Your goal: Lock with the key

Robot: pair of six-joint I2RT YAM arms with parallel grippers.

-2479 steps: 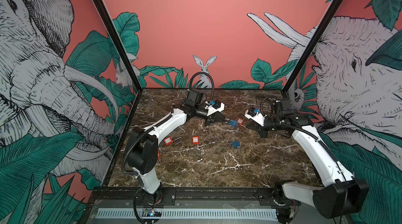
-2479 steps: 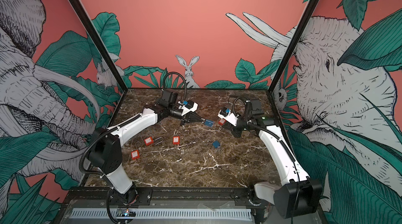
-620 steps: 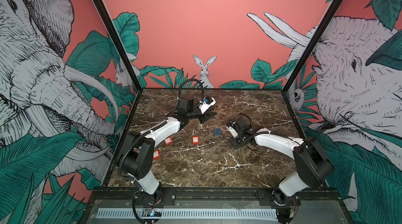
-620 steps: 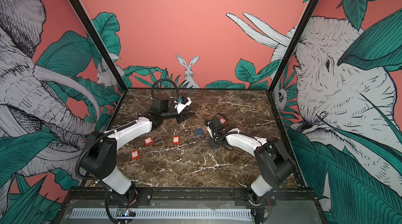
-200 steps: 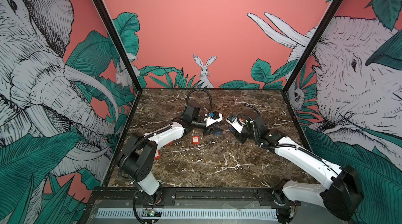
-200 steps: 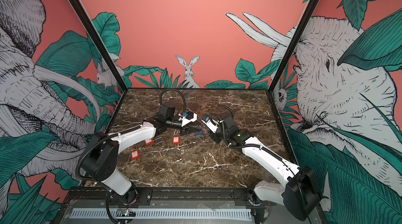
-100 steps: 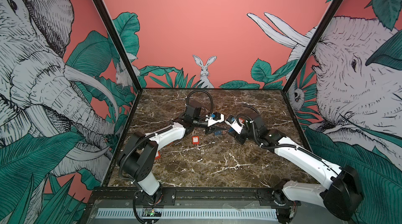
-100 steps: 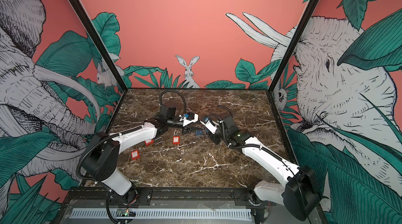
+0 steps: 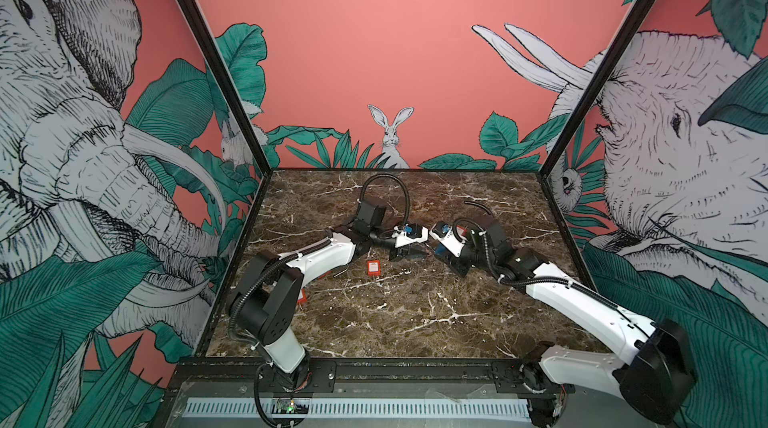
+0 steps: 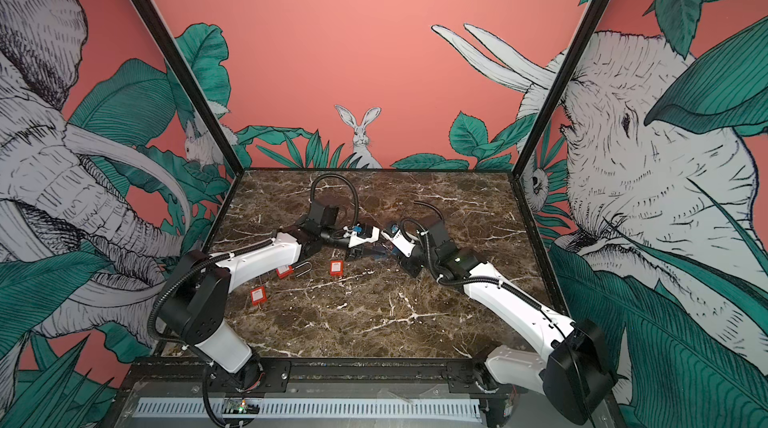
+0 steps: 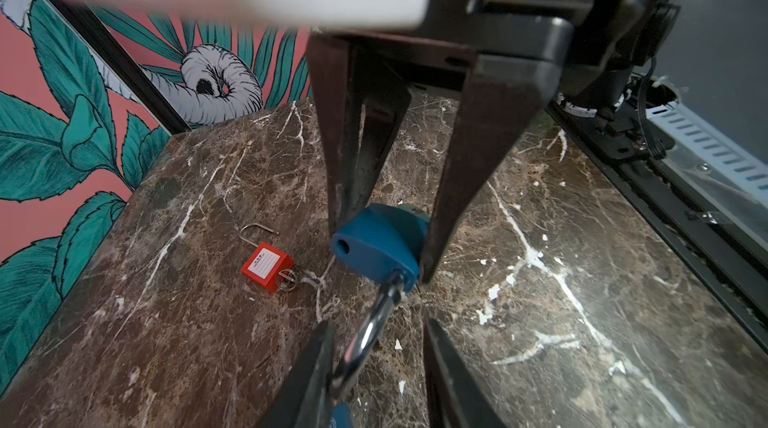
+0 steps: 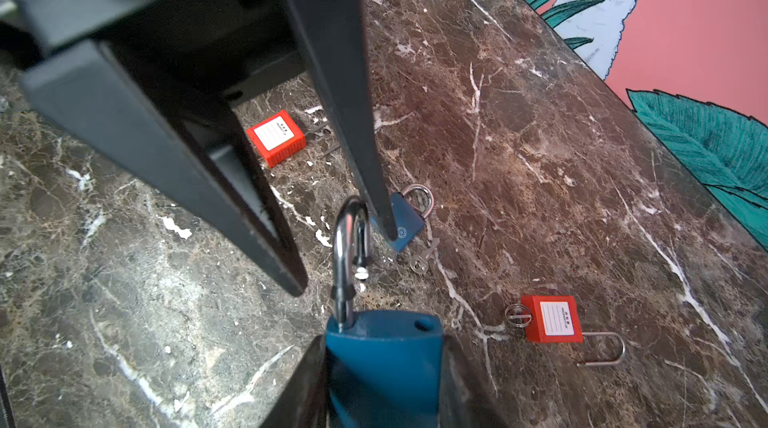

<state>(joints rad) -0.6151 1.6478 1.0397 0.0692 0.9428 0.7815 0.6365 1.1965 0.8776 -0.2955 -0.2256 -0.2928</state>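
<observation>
My right gripper (image 12: 382, 341) is shut on the body of a blue padlock (image 12: 382, 355), held above the marble table at mid table. Its silver shackle (image 12: 347, 247) stands swung open, one leg out of its hole. My left gripper (image 11: 379, 324) faces it tip to tip, jaws apart, with the shackle (image 11: 370, 334) between them and resting against one finger. In both top views the grippers (image 9: 415, 253) (image 10: 397, 255) meet. No key shows on the held padlock. A second blue padlock (image 12: 401, 224) lies on the table with a silver key (image 12: 422, 257) at its base.
Red padlocks with open shackles lie on the marble: one (image 10: 336, 268) near the left gripper, two (image 10: 284, 271) (image 10: 257, 294) by the left arm. The right wrist view shows the first one too. Walls close the table's back and sides.
The two grippers have drawn slightly closer, tip to tip. Three seconds ago the right gripper was low at the table and the left one stood farther back.
</observation>
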